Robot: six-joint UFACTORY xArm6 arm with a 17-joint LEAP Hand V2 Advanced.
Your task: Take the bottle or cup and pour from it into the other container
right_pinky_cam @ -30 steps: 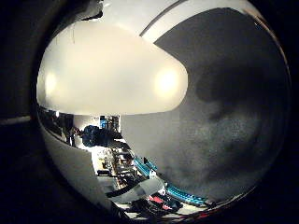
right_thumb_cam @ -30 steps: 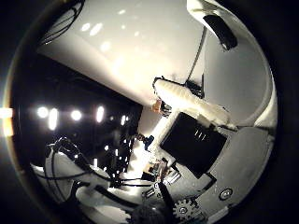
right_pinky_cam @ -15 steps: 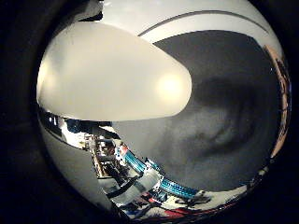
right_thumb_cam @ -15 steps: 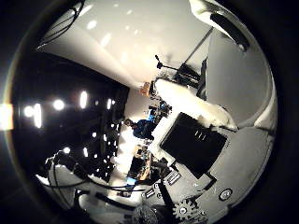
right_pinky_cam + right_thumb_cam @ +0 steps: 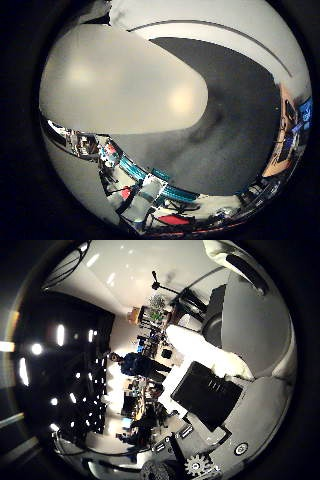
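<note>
1. Dark grey desk (image 5: 240,125) fills the little finger side palm view, with room clutter along its far edge.
2. A pale, smooth rounded body (image 5: 115,80), the hand's own white finger, sits close against the palm.
3. White and black parts of the hand (image 5: 210,385) show, but whether its fingers clasp a vessel cannot be told.
4. No container is visible; pouring appears not yet done.

White and black right robot hand (image 5: 210,390) filling lower right of thumb-side frame; one broad white finger (image 5: 120,80) stretched across upper left of little-finger frame. Curl unclear.
</note>
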